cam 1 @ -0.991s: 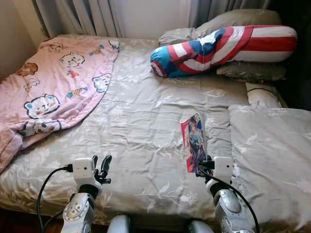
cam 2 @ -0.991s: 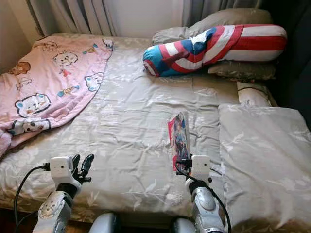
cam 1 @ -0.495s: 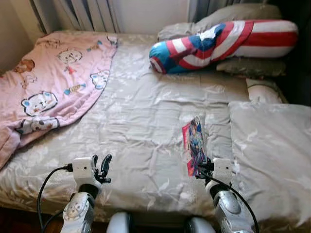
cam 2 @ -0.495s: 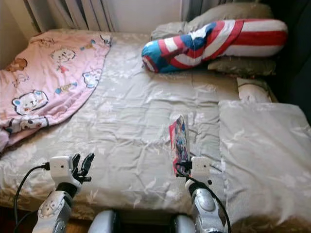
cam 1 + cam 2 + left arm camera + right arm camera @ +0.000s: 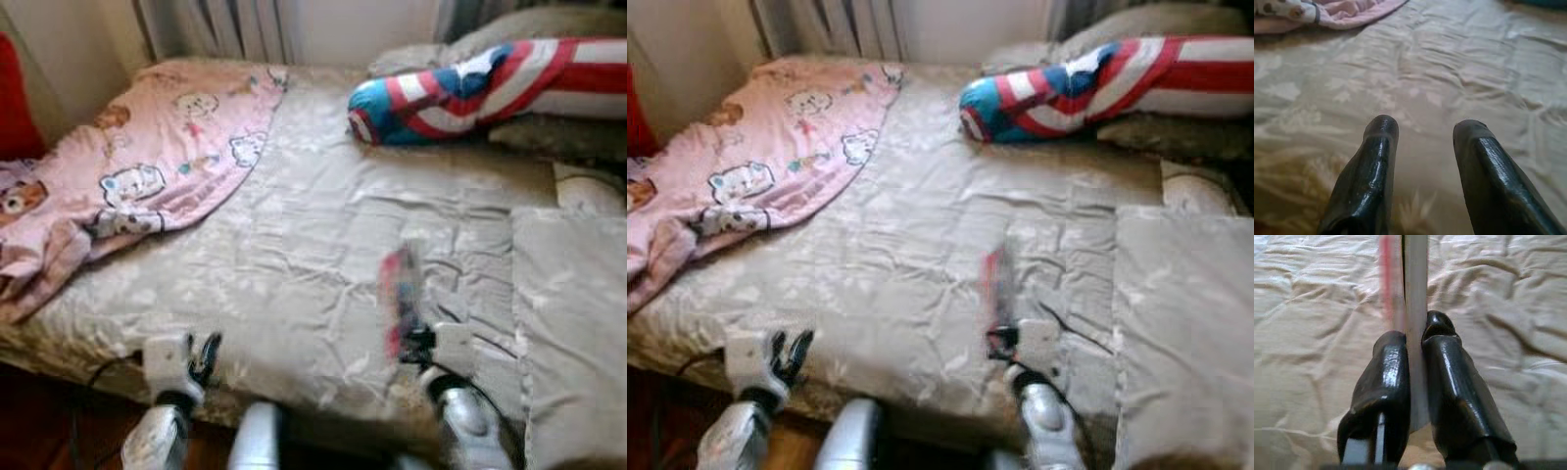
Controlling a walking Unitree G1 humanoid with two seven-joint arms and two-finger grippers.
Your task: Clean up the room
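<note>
the room was lit by soft daylight from the curtains [image 5: 230,20] at the far side. both head views were smeared and blurry all over. the book [image 5: 400,299] looked like a fuzzy streak. the floor below the bed [image 5: 323,245] was dark. the wrist views were sharper.

Blanket [image 5: 147,166] left on bed [image 5: 313,245]; bolster [image 5: 490,83] far right.

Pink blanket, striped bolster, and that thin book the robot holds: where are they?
pink blanket [image 5: 167,157], left eye view, its middle.
striped bolster [image 5: 470,83], left eye view, its striped middle.
thin book [image 5: 1414,298], right wrist view, its edge.
</note>
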